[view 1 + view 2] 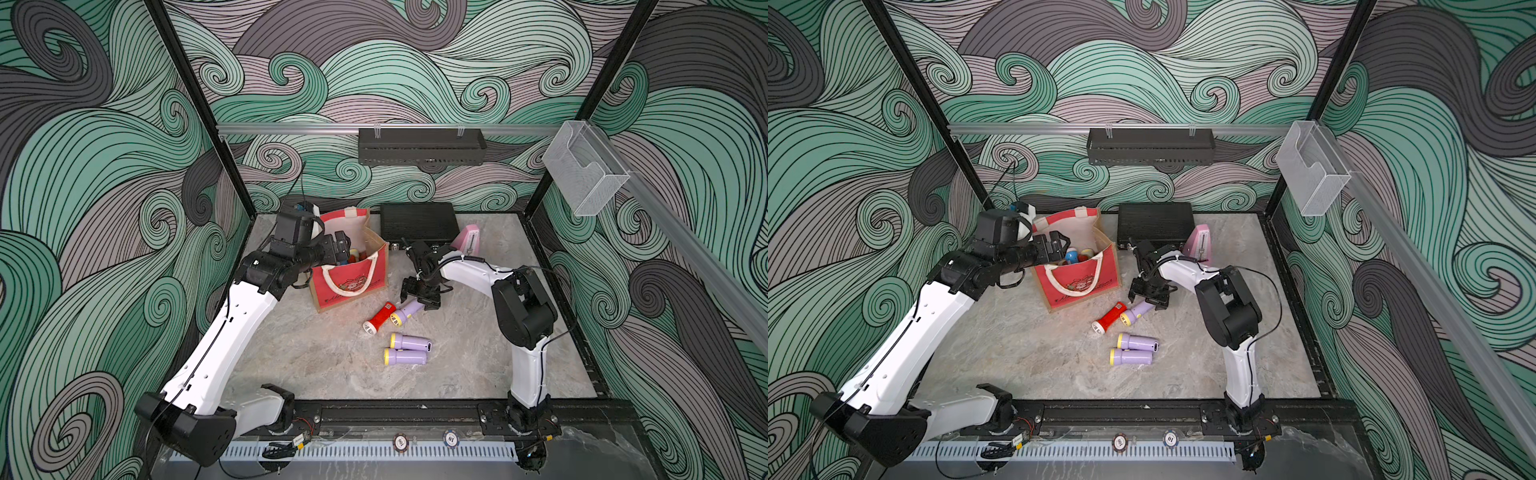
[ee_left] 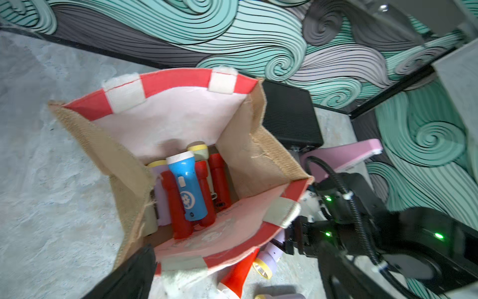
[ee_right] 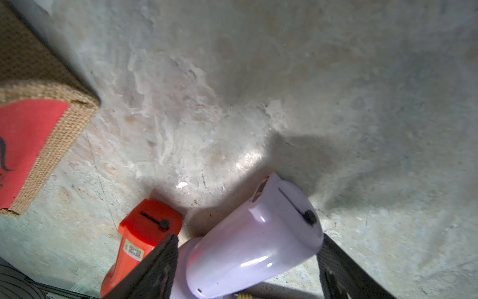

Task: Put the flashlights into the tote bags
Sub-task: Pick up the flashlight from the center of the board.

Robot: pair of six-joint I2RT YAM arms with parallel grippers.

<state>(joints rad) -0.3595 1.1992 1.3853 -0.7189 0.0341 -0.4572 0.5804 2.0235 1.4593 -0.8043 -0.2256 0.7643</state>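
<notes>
The tote bag (image 1: 353, 286) (image 1: 1079, 282) stands open at the back left, its red-white rim (image 2: 181, 80) wide apart. Inside lie several flashlights, a blue one (image 2: 186, 186) on top of red ones. My left gripper (image 1: 343, 249) (image 1: 1059, 245) hangs open and empty over the bag's mouth. On the table, a red flashlight (image 1: 379, 318) (image 3: 144, 233) lies beside a lilac flashlight (image 1: 407, 311) (image 3: 253, 238). My right gripper (image 1: 417, 305) (image 3: 249, 238) is down over the lilac one, open, with a finger on each side of its body. Two more lilac flashlights (image 1: 411, 343) (image 1: 405, 356) lie nearer the front.
A black ribbed case (image 1: 417, 222) sits at the back to the right of the bag, with a pink metronome (image 1: 469, 239) to its right, close to my right arm. A black shelf (image 1: 419, 145) and a clear holder (image 1: 582, 166) hang on the rail above.
</notes>
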